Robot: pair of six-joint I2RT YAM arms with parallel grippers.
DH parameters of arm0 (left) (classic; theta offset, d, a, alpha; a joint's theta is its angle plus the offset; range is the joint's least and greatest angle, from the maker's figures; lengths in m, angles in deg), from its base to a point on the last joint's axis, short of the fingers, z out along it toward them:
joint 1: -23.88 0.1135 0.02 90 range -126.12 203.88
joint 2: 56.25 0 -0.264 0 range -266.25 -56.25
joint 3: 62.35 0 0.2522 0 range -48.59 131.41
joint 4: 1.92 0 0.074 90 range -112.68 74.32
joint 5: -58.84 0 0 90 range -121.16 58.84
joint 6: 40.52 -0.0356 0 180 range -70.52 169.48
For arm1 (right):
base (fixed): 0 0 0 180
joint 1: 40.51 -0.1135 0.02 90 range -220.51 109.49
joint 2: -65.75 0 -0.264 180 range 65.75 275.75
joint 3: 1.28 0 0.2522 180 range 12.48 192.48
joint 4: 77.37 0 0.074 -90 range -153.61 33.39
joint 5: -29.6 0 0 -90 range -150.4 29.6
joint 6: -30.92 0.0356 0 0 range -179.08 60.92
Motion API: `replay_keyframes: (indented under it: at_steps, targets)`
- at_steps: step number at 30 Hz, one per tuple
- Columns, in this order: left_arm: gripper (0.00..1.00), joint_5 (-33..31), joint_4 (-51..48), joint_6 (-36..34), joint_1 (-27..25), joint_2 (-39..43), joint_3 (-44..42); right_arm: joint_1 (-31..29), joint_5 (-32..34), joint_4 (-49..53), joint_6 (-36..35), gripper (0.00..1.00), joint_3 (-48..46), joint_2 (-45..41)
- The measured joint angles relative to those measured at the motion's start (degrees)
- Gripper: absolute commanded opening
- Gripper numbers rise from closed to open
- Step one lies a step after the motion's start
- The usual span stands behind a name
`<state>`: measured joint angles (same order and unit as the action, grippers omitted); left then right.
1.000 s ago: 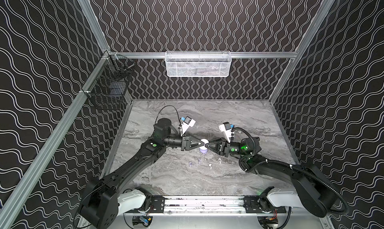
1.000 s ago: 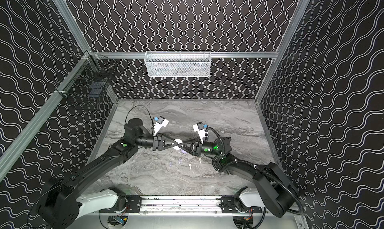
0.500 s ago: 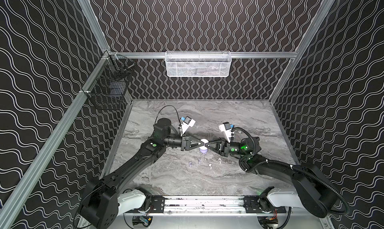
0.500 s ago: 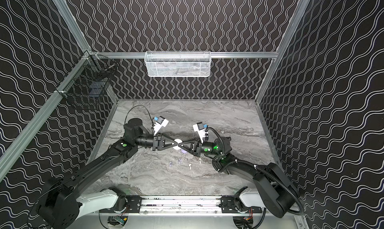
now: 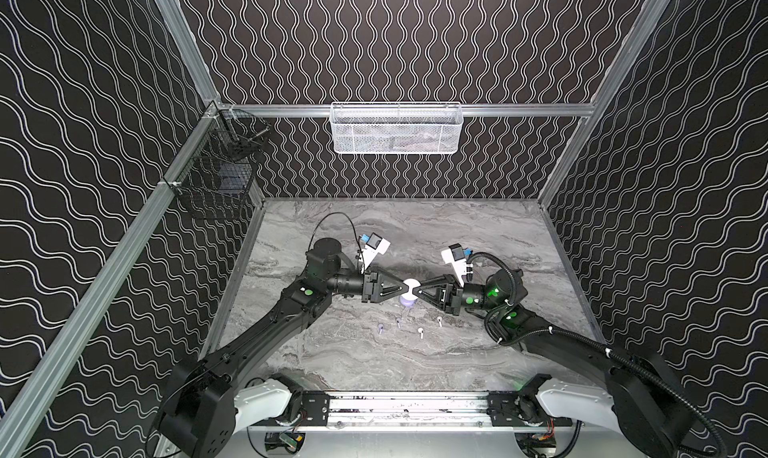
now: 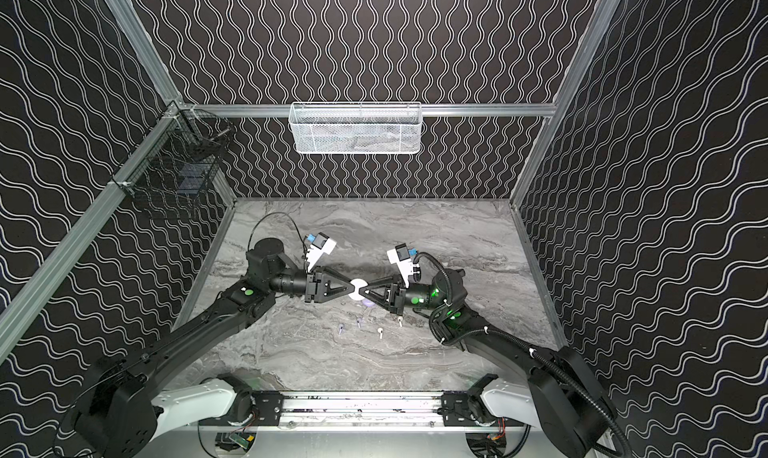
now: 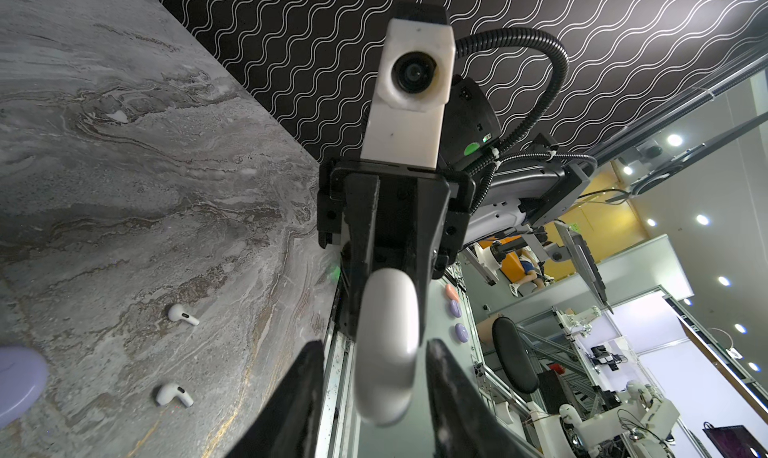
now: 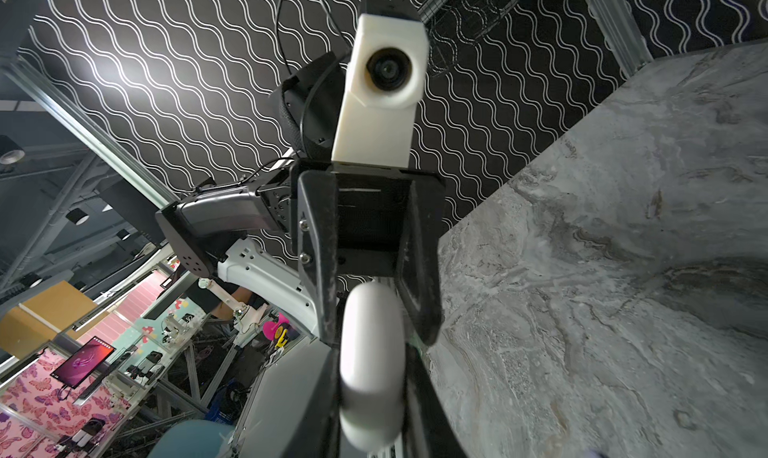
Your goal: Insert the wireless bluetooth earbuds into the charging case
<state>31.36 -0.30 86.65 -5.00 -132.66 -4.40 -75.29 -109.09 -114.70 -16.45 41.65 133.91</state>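
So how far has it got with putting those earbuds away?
Nothing is in yet: all four earbuds lie loose on the table. In hand: the right fingers clamp the closed white case in mid-air, with the left fingers open around it. Left: opening a case and seating every earbud; the lavender case sits on the table.

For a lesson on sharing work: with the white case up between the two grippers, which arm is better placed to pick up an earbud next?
Probably the left. The left gripper stands open around the white case, which the right gripper clamps; the earbuds lie loose on the table.
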Motion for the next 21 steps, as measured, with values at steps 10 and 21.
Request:
replay_keyframes:
  at_steps: [10,21]
  targets:
    - [0.39,-1.1,-1.2,-0.7,-1.3,-0.1,0.2,0.1,-1.4,-0.2,0.3,0.02,0.6,1.9]
    - [0.36,-3.2,-5.7,-4.6,-2.4,0.3,1.6,0.7,-4.7,14.1,-5.9,0.02,7.1,1.0]
